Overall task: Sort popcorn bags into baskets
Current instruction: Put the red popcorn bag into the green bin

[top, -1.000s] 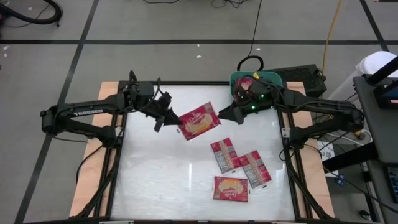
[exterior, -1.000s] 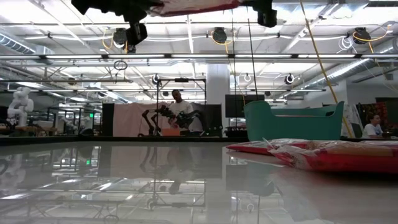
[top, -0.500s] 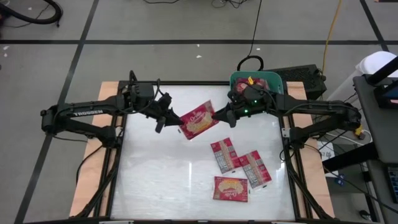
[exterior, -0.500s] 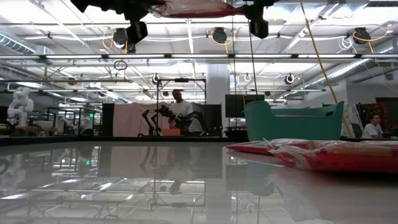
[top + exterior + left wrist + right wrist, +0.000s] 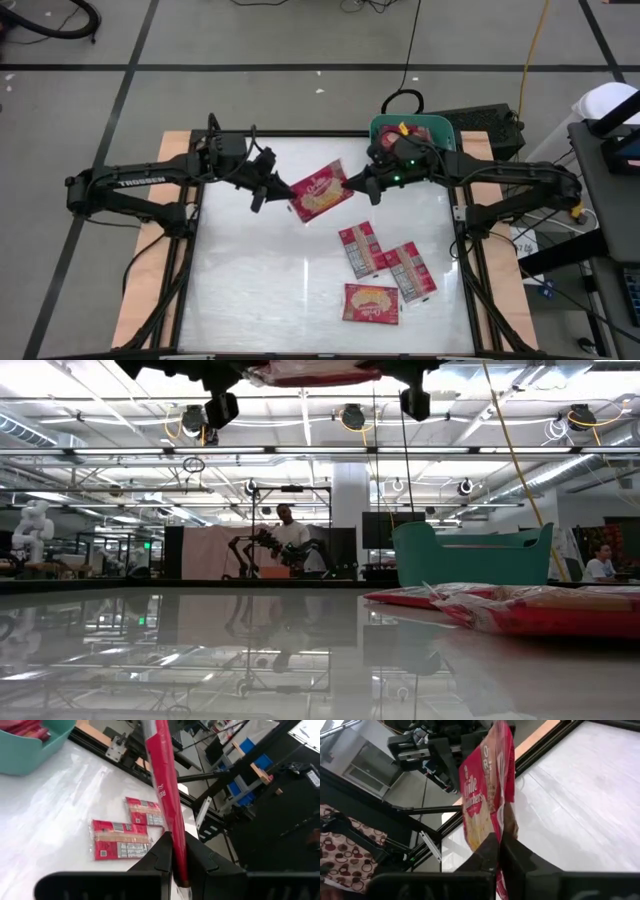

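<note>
Both arms hold one red popcorn bag (image 5: 319, 193) up above the white counter (image 5: 250, 290): the left tool (image 5: 285, 192) is clenched on its near-left edge and the right tool (image 5: 349, 183) is clamped on the opposite edge. Three more popcorn bags (image 5: 383, 271) lie flat on the counter's right half. The teal basket (image 5: 440, 126) sits at the far right corner with packets inside.

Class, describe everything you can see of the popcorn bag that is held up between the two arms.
The held popcorn bag is a flat, glossy red packet with a yellow-tan popcorn picture and white lettering on its front. It hangs in the air above the white table, tilted, touching no other bag. The left gripper pinches one edge and the right gripper the opposite edge, both shut on it. The teal basket lies beyond it, at the table's far right corner.
</note>
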Controlling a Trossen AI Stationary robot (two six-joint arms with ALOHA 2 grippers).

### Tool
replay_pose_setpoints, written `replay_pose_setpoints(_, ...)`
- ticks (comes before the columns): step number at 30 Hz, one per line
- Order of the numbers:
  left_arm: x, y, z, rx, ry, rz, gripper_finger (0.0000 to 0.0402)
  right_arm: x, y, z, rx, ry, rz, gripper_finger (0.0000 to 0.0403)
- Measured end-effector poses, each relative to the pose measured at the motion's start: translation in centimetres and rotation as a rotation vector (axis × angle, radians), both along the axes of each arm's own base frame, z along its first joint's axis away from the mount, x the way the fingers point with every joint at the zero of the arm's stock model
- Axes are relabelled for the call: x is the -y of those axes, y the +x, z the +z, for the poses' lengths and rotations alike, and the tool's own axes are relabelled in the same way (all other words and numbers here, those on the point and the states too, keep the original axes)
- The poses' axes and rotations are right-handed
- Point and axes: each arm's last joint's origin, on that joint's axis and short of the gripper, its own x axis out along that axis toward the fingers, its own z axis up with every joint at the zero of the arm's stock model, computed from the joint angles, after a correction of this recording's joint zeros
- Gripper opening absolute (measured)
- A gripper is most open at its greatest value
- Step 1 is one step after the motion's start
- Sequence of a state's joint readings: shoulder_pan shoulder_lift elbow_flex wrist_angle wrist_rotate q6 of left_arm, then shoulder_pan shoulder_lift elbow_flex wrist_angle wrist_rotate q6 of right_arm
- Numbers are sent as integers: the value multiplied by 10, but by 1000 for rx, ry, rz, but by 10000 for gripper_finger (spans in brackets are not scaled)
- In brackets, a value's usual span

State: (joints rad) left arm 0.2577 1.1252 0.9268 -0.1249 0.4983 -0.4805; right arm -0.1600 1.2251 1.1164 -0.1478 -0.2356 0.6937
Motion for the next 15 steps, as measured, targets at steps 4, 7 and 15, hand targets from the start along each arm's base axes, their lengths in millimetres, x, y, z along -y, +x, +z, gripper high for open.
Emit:
replay_pose_setpoints(4, -2, 1, 0, -10, -20, 77, 44, 3, -5, 3, 7, -1, -14, 2)
replay_pose_setpoints(7, -5, 1, 0, -16, -24, 175, 90, 7, -9, 6, 13, -1, -28, 1)
replay_pose_setpoints(15, -16, 0, 2, -8, -27, 334, 217, 18, -26, 12, 1, 1, -88, 0)
